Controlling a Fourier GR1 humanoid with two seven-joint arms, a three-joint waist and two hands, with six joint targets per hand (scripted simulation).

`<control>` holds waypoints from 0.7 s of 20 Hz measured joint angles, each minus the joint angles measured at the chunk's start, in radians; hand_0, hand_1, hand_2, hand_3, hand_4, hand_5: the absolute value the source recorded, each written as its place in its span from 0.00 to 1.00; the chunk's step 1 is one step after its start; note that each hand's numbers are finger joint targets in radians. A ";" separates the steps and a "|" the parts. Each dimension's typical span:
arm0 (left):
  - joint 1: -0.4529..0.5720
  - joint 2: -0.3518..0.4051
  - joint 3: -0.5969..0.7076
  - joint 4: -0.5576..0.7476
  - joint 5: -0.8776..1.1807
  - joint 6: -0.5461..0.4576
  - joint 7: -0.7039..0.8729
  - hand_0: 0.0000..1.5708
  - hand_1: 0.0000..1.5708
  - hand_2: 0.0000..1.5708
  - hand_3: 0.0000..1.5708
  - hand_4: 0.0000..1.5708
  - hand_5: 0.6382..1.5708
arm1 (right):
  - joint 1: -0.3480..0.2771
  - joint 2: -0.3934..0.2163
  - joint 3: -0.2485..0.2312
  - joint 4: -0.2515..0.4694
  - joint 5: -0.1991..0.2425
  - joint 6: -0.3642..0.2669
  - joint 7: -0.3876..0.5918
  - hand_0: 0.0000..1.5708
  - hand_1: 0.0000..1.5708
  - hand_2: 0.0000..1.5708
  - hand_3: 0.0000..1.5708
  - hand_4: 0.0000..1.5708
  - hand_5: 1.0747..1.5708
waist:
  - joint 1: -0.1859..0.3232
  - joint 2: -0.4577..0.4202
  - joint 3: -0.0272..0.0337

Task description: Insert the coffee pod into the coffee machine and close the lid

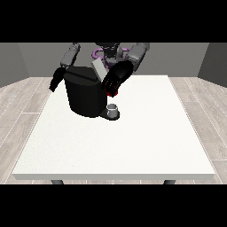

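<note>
The robot stood with both grey-sleeved arms (138,54) bent forward from the shoulders. The black hand at the view's right (116,78) was held out in front of the torso, its fingers curled downward over the coffee machine's red pod holder. The hand at the view's left (56,79) hung lower beside the body, fingers pointing down and relaxed.

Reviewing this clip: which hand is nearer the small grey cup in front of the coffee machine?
The left, the hand at the view's right: it hangs just above the cup, beside the coffee machine. The hand at the view's left is on the machine's far side.
</note>
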 measured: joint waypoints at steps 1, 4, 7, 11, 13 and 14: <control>0.004 0.001 0.003 0.002 0.001 0.004 -0.008 0.00 0.00 0.33 0.29 0.00 1.00 | 0.001 0.001 0.001 -0.001 -0.001 0.002 0.004 0.00 0.00 0.00 0.00 0.09 1.00 | 0.002 -0.002 0.0005; 0.016 -0.005 0.007 0.003 -0.001 0.017 -0.008 0.00 0.00 0.23 0.16 0.00 1.00 | 0.015 0.001 -0.002 0.003 -0.007 0.007 -0.005 0.00 0.00 0.00 0.00 0.00 1.00 | 0.009 -0.017 0.0013; 0.029 -0.009 0.008 0.013 -0.005 0.023 -0.005 0.00 0.00 0.14 0.09 0.00 1.00 | 0.017 0.003 0.000 -0.001 -0.010 0.011 0.005 0.00 0.00 0.00 0.00 0.00 1.00 | 0.015 -0.036 0.0010; 0.088 -0.048 0.006 0.019 -0.001 0.015 0.015 0.00 0.00 0.00 0.03 0.00 1.00 | 0.078 0.017 0.004 0.018 -0.009 0.004 -0.008 0.00 0.00 0.00 0.00 0.00 1.00 | 0.054 -0.112 -0.0001; 0.137 -0.078 0.007 0.023 0.011 0.007 0.018 0.00 0.00 0.00 0.00 0.00 1.00 | 0.125 0.019 0.007 0.024 -0.015 0.016 -0.009 0.00 0.00 0.00 0.00 0.00 1.00 | 0.074 -0.170 -0.0004; 0.165 -0.090 0.002 0.021 0.013 0.001 0.013 0.00 0.00 0.05 0.00 0.00 1.00 | 0.155 0.020 0.004 0.029 -0.022 0.021 -0.017 0.00 0.00 0.00 0.00 0.00 1.00 | 0.088 -0.202 -0.0007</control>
